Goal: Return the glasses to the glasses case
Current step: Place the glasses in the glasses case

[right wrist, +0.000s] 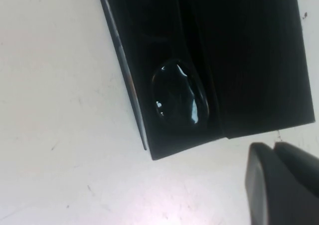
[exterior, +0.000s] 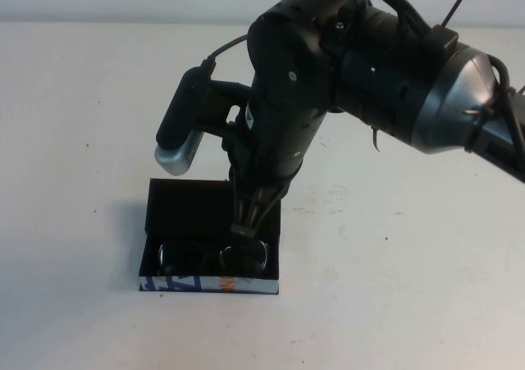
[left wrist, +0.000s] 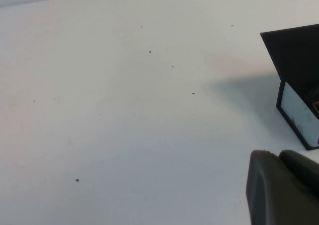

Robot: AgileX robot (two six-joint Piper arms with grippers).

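Observation:
The glasses case (exterior: pixel 182 208) lies open on the white table, its black lid folded back behind and its blue, white and orange side facing front. The dark glasses (exterior: pixel 213 258) lie inside the tray; one lens shows in the right wrist view (right wrist: pixel 179 96). My right gripper (exterior: pixel 248 221) hangs well above the case, toward its right end, with its fingers together and nothing between them (right wrist: pixel 274 146). My left gripper (left wrist: pixel 279 155) is out of the high view, low over the table to the left of the case (left wrist: pixel 298 65), fingers together and empty.
The right arm's wrist and its camera housing (exterior: pixel 184 140) hang over the table behind the case. White table (exterior: pixel 394 288) lies all round the case.

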